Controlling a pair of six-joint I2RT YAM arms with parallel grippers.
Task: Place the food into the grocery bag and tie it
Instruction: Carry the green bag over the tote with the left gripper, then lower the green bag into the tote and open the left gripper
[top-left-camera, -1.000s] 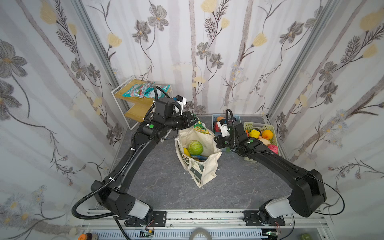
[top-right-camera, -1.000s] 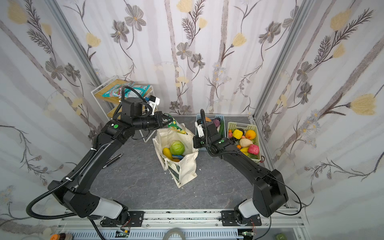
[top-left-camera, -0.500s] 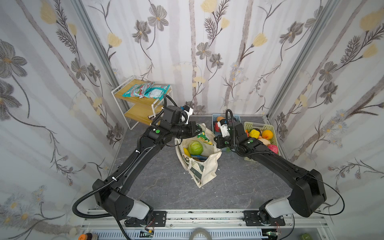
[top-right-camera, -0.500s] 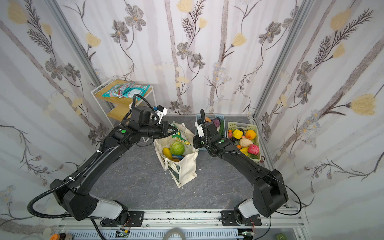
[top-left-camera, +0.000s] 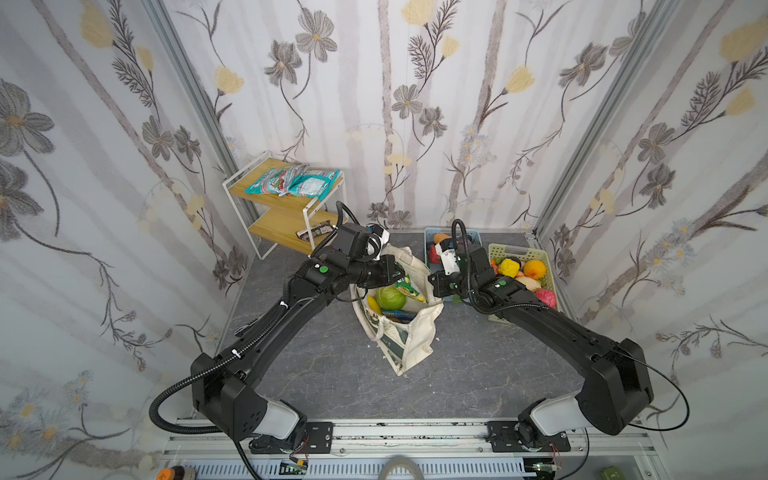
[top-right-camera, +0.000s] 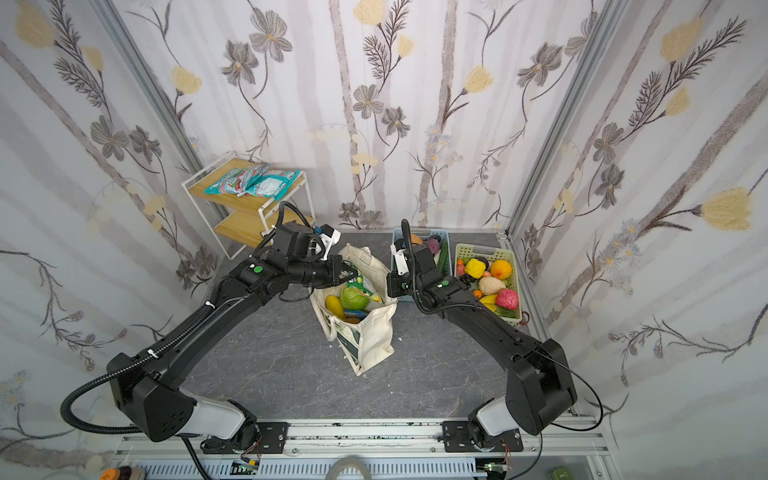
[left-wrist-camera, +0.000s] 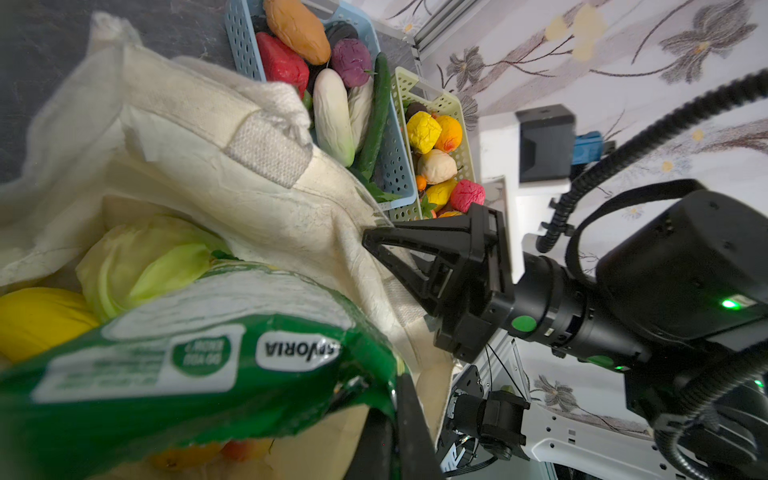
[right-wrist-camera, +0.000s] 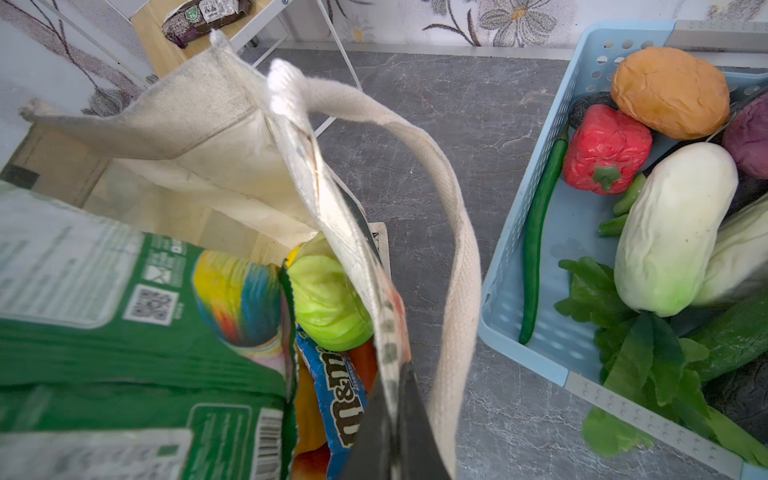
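Plenty of elbow room up front: the grey marbled tabletop (top-left-camera: 324, 374) was bare from the rail at the bottom of the frame up to the cream canvas grocery bag with the dark green band (top-left-camera: 409, 336), which stood open at centre. It got tighter behind the bag. A blue slotted plastic basket (top-left-camera: 429, 241) and a pale green slotted plastic basket (top-left-camera: 517, 250) crowded the right, and a white wire shelf with wooden boards (top-left-camera: 286, 201) sat at upper left, all near the flowered walls.

The left gripper (left-wrist-camera: 392, 401) was clamped tight on an edge of the flat green snack packet (left-wrist-camera: 187, 357), which hung over the bag's mouth above the green toy cabbage (top-left-camera: 390, 297) and a yellow fruit (top-left-camera: 372, 304) inside. The right gripper (right-wrist-camera: 392, 399) was pinched closed on the bag's right-hand rim — the cream strap handle (right-wrist-camera: 453, 232) looped just beside its fingers, and a blue snack packet (right-wrist-camera: 340, 395) lay inside next to them.
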